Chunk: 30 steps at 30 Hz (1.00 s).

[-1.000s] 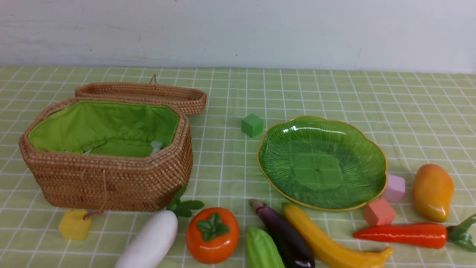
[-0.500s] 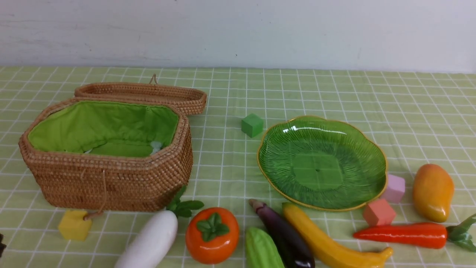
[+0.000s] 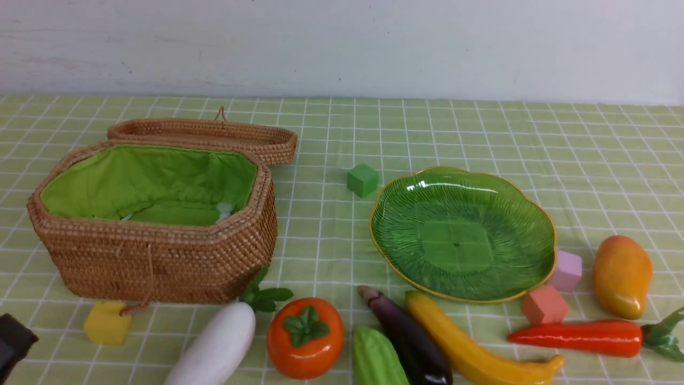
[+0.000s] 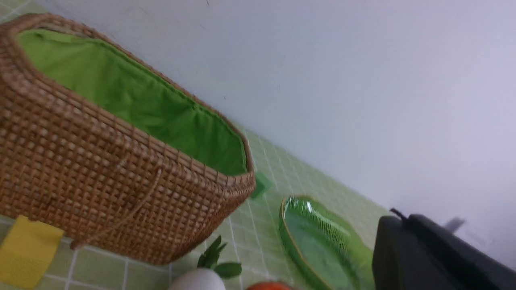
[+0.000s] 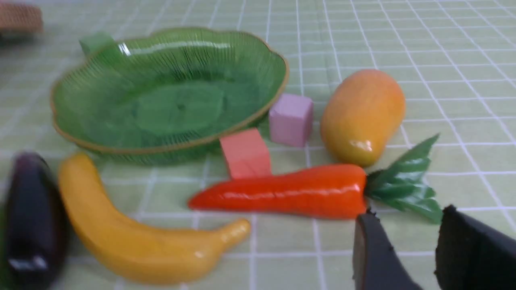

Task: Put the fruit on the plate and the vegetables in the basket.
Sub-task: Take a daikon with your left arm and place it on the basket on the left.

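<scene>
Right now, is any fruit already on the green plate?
No, the plate holds nothing; the banana, mango and persimmon all lie on the tablecloth near it.

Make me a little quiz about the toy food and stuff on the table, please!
1. True or false: the plate already has fruit on it.
2. Which toy lies closest to the basket? A. the white radish B. the mango C. the carrot
3. Fill in the number: the front view shows ___ small foam cubes.

Key: 1. False, the plate holds nothing. 2. A, its leaves reach the basket's front corner. 3. Four: yellow, green, pink and salmon.
</scene>
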Available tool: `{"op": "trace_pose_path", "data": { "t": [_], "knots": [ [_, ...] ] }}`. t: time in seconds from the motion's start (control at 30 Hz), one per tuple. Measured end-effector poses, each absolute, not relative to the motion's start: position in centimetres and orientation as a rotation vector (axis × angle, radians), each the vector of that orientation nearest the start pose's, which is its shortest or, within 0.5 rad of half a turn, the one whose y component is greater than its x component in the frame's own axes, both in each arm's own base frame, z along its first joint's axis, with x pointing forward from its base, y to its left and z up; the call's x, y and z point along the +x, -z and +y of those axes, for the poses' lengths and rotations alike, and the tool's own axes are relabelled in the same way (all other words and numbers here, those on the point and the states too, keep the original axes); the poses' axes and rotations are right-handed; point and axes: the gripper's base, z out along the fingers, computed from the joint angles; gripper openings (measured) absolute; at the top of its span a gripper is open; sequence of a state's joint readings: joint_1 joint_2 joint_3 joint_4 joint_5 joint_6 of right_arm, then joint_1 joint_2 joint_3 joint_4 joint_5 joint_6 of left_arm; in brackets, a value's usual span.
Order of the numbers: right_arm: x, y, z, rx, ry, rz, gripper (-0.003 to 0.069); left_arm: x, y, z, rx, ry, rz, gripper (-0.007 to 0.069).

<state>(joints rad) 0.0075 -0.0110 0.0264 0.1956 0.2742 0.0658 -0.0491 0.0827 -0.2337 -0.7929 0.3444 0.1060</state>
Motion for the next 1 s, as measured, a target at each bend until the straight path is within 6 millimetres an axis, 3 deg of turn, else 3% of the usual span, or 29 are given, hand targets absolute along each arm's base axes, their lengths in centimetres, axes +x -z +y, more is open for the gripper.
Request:
{"op": "trace_pose_path", "data": {
  "t": [0.13,0.3,0.4,0.57,0.67,0.83,1.0],
  "knots": [
    [5.6,-18.7,0.9,0.464,-0.554,1.660,0.0239,5.6,-28.3,-3.3,-0.136,0.709,1.740,-0.0013],
    [5.4,-20.0,1.2,0.538,-0.682,1.628,0.0234,6.9,-29.6,-4.3,0.088,0.662,1.914,-0.0013],
    [4.6,-22.8,1.9,0.420,-0.679,1.696,0.0192,7.9,-30.4,-4.6,0.167,0.630,2.000,-0.0013],
    [2.7,-30.4,3.4,-0.013,-0.555,1.897,0.0088,9.6,-32.2,-4.9,0.227,0.603,2.067,-0.0013],
    [1.9,-33.9,4.0,-0.236,-0.503,1.970,0.0053,10.1,-32.4,-4.9,0.259,0.583,2.111,-0.0013],
    [1.7,-37.8,4.1,-0.458,-0.482,2.005,0.0045,10.4,-32.1,-5.0,0.335,0.543,2.182,-0.0013],
    [2.4,-39.7,3.9,-0.660,-0.433,2.075,0.0045,10.1,-31.7,-5.5,0.515,0.459,2.200,-0.0013]
  ]
}}
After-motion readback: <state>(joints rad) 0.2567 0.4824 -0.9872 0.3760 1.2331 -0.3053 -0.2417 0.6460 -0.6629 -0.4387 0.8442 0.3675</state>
